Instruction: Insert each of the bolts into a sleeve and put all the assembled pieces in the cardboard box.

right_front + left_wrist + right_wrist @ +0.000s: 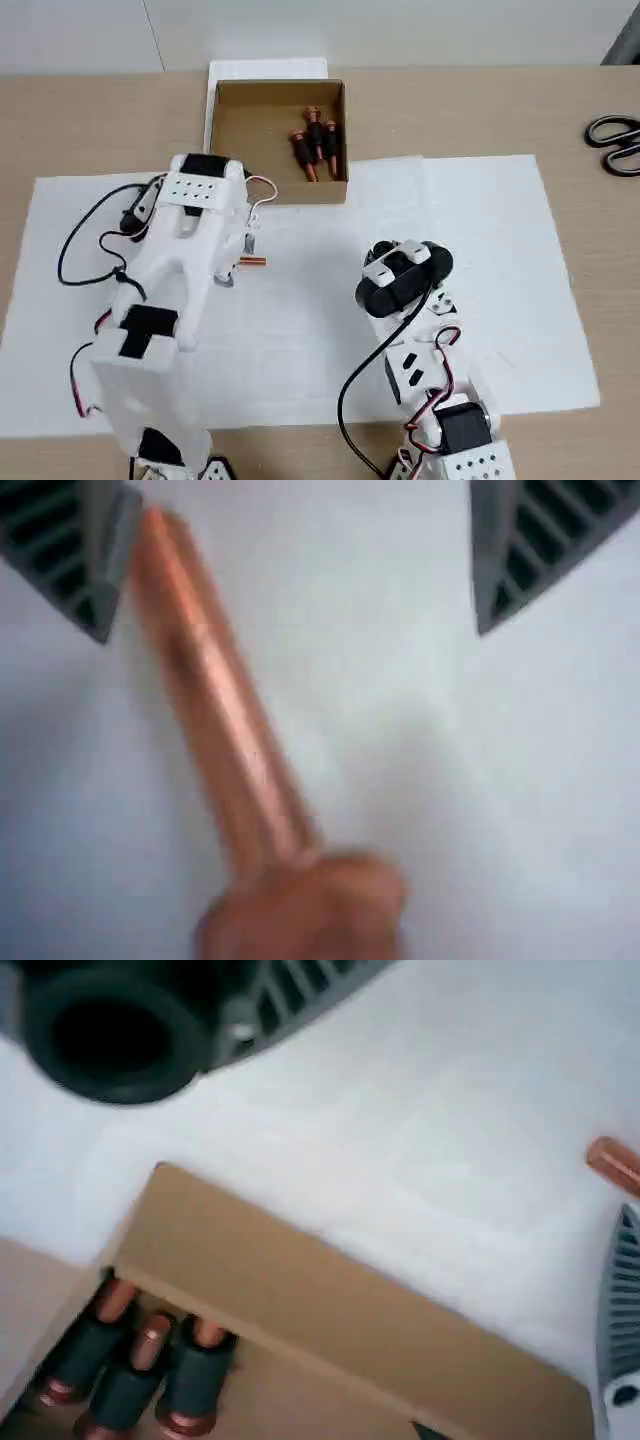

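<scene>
The wooden tabletop (80, 120) carries a wide white paper sheet (480, 230), and the cardboard box (250, 150) sits open at that sheet's far edge.

The left arm (190, 260) stretches long and low toward the box, its wrist block just short of the near-left corner. The right arm (420, 330) is folded up, its head well back from the box's near-right corner, with a broad stretch of sheet between them. Scissors (615, 143) lie on bare wood, well apart from the box and beyond the sheet's corner.

Three assembled pieces (318, 143) lie side by side inside the box, against its right wall.

One copper bolt (256, 261) lies loose on the sheet near the box's front wall, apart from it. The left wrist view shows the left pincer (292, 628) spread wide around it, the shank close to one finger.

The right wrist view shows a black sleeve (105, 1030), seen end-on, gripped by the right pincer (215, 1035) above the sheet, short of the box's front wall.
</scene>
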